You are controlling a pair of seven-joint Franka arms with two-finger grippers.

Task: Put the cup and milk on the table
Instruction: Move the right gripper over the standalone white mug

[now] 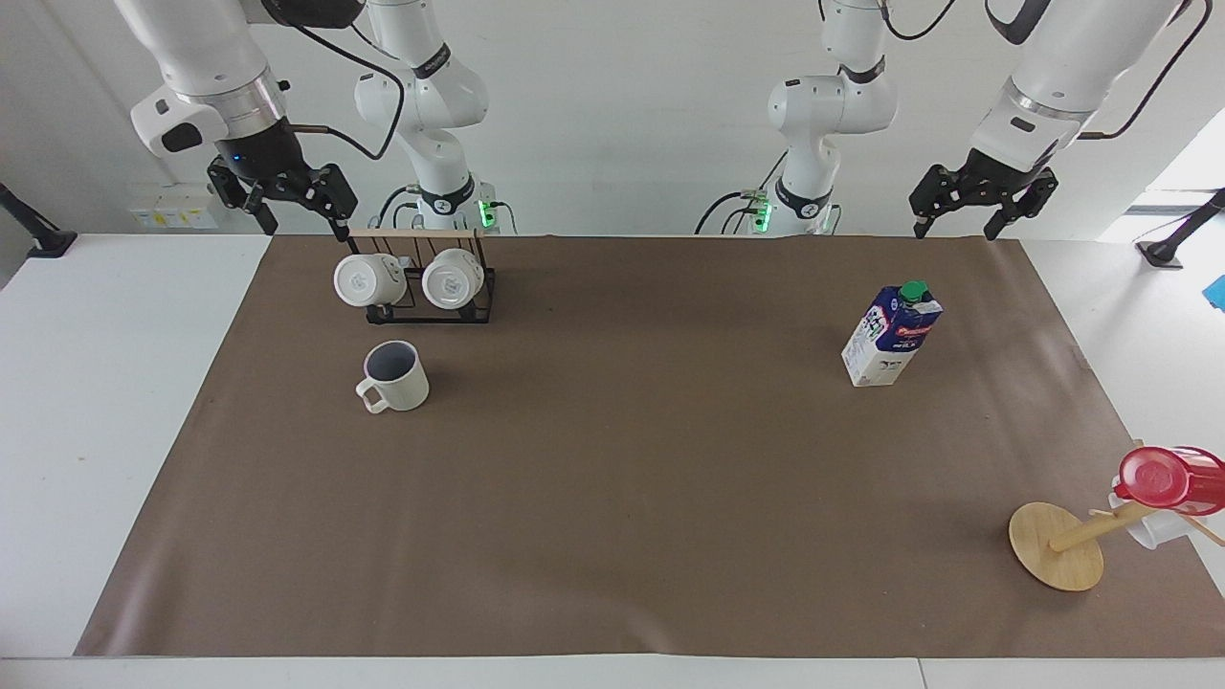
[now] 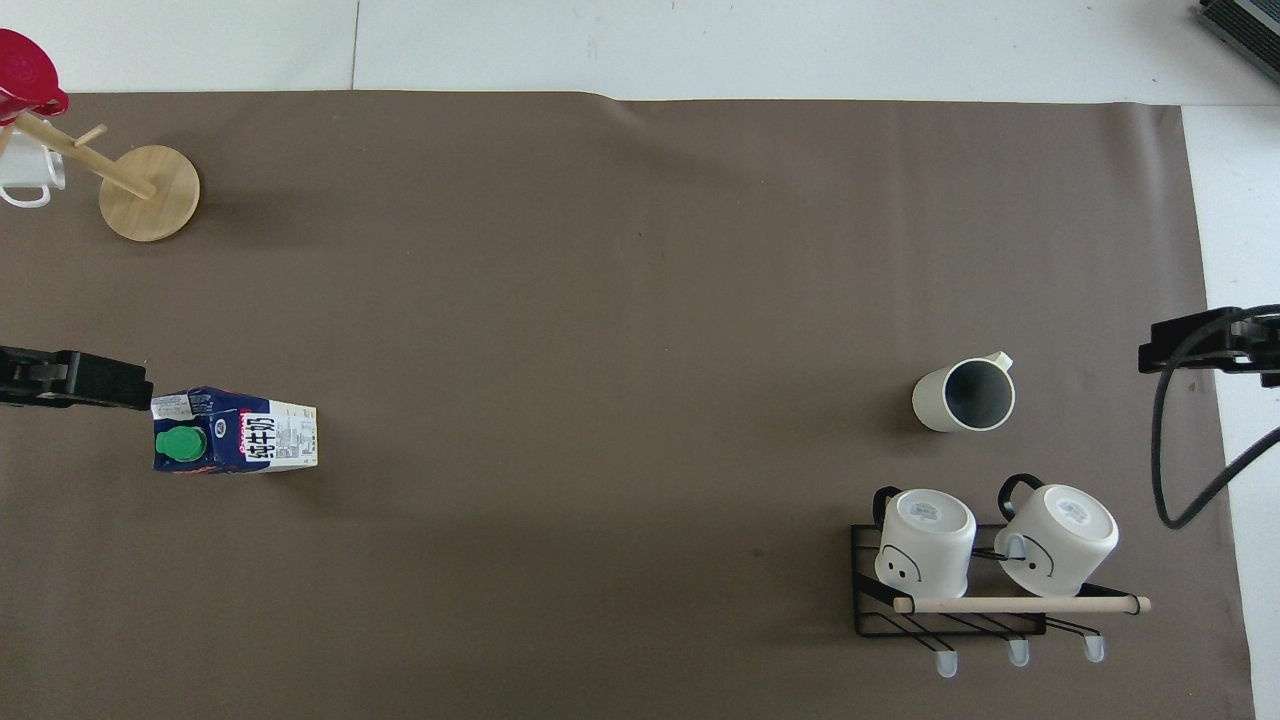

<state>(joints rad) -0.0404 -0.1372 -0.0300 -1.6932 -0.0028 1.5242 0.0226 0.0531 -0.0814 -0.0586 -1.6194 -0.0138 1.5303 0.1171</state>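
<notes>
Cream-white ceramic mug (image 1: 395, 377): standing free on your desk (image 1: 612, 498).
Blue-and-white milk carton (image 1: 891, 335): upright, free.
Left gripper (image 1: 974, 208): raised, spread, empty.
Right gripper (image 1: 292, 202): raised, spread, empty.

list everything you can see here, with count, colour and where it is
cup: 1, cream with dark grey inside, upright on the paper, just farther from the robots than the rack
milk: 1, blue and white carton with green cap, upright toward the left arm's end
table: 1, white, with brown paper over its middle
rack: 1, black wire with wooden bar, near the right arm's base
white mugs: 2, hung on the rack
wooden stand: 1, tan, at the left arm's end, farthest from the robots
red cup: 1, see-through, on the stand
left claw: 1, black, open, raised and waiting
right claw: 1, black, open, raised beside the rack
</notes>
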